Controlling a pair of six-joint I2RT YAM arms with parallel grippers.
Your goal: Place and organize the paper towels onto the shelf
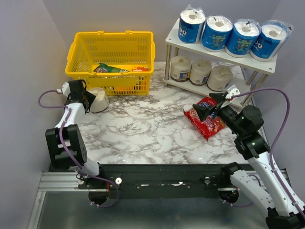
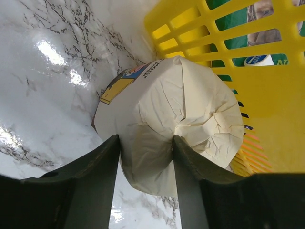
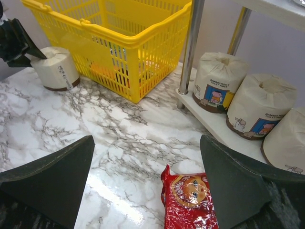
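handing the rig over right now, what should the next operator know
Left pincer: shut on the last cream roll, on the table beside the yellow basket.
Right pincer: open, empty, above the red snack bag.
Done: four blue-wrapped rolls on the shelf's top tier, three cream rolls on its lower tier.
Left: move the last cream roll to the lower tier.

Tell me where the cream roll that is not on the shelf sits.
Top view, left side: the cream roll stands on the marble table just outside the yellow basket's front-left corner, clasped by the left gripper.
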